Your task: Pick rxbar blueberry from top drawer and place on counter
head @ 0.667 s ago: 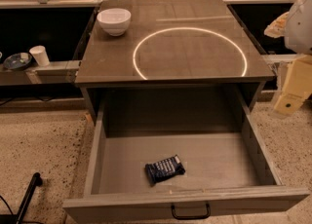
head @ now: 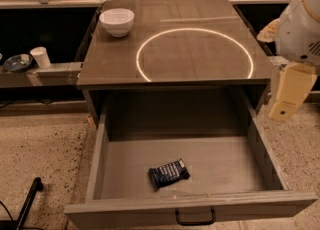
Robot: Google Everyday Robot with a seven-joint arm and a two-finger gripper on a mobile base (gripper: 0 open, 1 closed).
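Observation:
The rxbar blueberry (head: 169, 174), a dark navy wrapper with white print, lies flat on the floor of the open top drawer (head: 102, 154), near its front middle. The drawer is pulled far out, with its black handle (head: 195, 219) at the bottom edge. The counter (head: 195, 54) above it carries the bright ring of light. My gripper (head: 287, 94), a cream part hanging under the white arm, hovers at the right, outside the drawer's right wall and well above and right of the bar. It holds nothing that I can see.
A white bowl (head: 117, 21) stands on the counter's back left corner. A paper cup (head: 40, 57) and a dark dish (head: 17, 63) sit on a low shelf at the left. A black pole (head: 27, 204) lies on the speckled floor at bottom left.
The gripper has shifted slightly left, toward the drawer's right wall. The bar, drawer and bowl have not moved.

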